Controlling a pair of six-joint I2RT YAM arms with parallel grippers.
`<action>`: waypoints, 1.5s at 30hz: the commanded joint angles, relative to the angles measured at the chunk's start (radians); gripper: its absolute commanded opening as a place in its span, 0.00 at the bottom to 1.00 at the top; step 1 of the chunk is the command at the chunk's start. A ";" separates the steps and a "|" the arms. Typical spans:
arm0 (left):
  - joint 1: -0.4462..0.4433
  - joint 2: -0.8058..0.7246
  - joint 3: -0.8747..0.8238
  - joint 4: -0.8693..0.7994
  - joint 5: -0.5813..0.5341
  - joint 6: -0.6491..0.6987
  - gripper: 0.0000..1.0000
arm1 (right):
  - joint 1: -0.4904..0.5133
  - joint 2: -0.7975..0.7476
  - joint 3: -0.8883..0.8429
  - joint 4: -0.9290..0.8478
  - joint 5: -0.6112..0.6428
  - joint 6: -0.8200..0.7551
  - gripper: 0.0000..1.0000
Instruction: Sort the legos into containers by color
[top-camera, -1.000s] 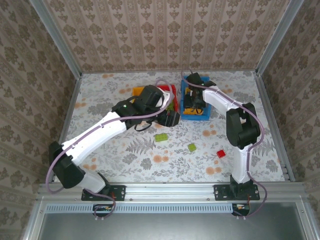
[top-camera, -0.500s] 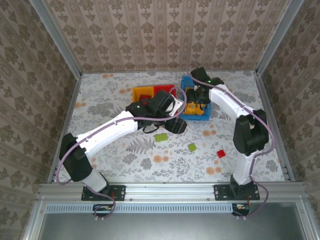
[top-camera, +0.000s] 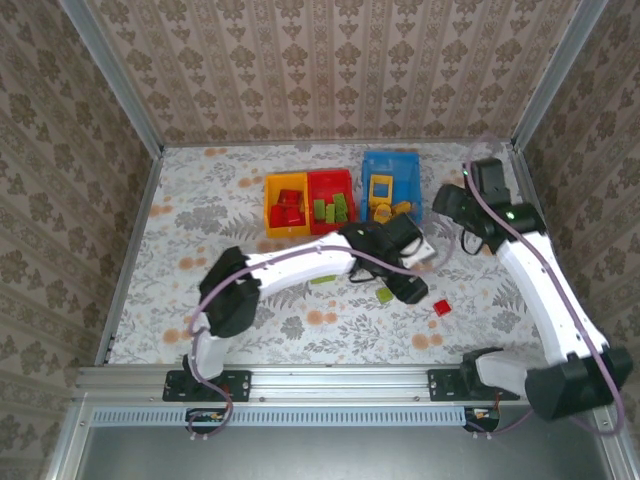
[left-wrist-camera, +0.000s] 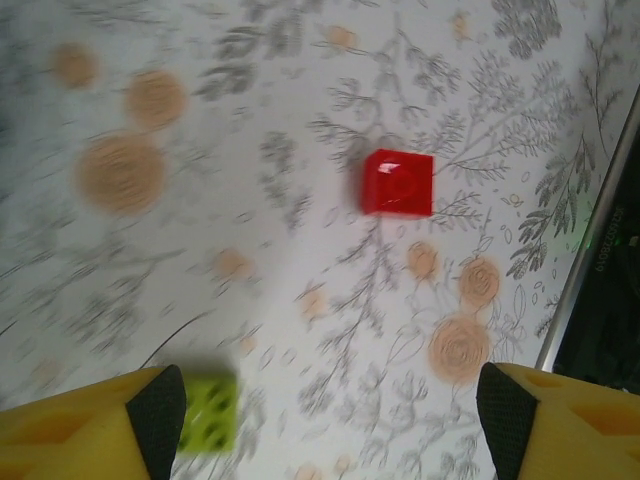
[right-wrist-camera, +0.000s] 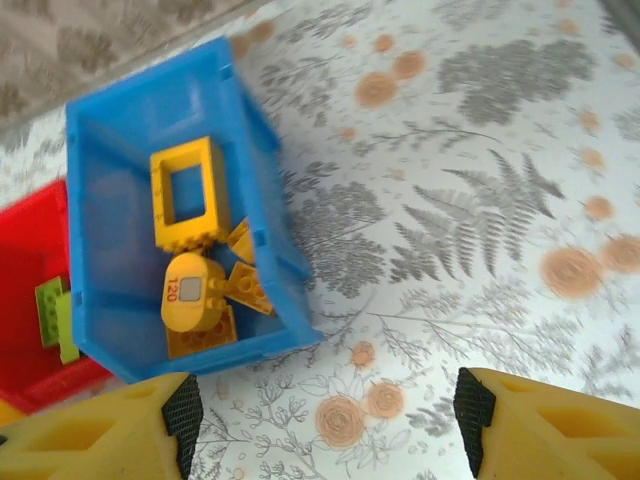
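Nearest the bases, lower right of centre in the top view: one red lego (top-camera: 441, 309), loose on the floral table (top-camera: 200, 230), not yet binned. Just above and left of it, the left gripper (left-wrist-camera: 326, 420), jaws spread wide with nothing between them, hanging low over the table. Probably opened that far so as to straddle a brick. In the left wrist view, that red lego at upper centre and a green lego (left-wrist-camera: 207, 413) at lower left, just beside the left fingertip; intended target between the two unclear. Further left in the top view, partly under the forearm, a second lime lego (top-camera: 322, 277).

Farther up at the right, the right gripper (right-wrist-camera: 325, 425): likewise open and empty, off to the right of the blue bin (right-wrist-camera: 110, 150), apart from it, seemingly free for another pick.

Farthest, three bins in a row at upper centre. Yellow legos (right-wrist-camera: 205, 310) in the blue bin, green legos (top-camera: 333, 210) in the red bin (right-wrist-camera: 25, 265), red legos (top-camera: 288, 207) in the yellow-orange bin (top-camera: 285, 233): grouped by brick colour, not matched to bin colour. By that scheme, red stray for the yellow-orange bin, green strays for the red.
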 joint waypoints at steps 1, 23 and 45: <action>-0.059 0.107 0.123 -0.046 -0.070 0.067 0.80 | -0.025 -0.109 -0.070 -0.080 -0.032 0.136 0.71; -0.150 0.503 0.494 -0.129 -0.224 0.027 0.63 | -0.121 -0.258 0.002 -0.279 -0.079 0.082 0.74; 0.036 0.053 0.080 0.027 -0.270 -0.189 0.34 | -0.095 -0.234 0.124 -0.102 -0.409 -0.081 0.68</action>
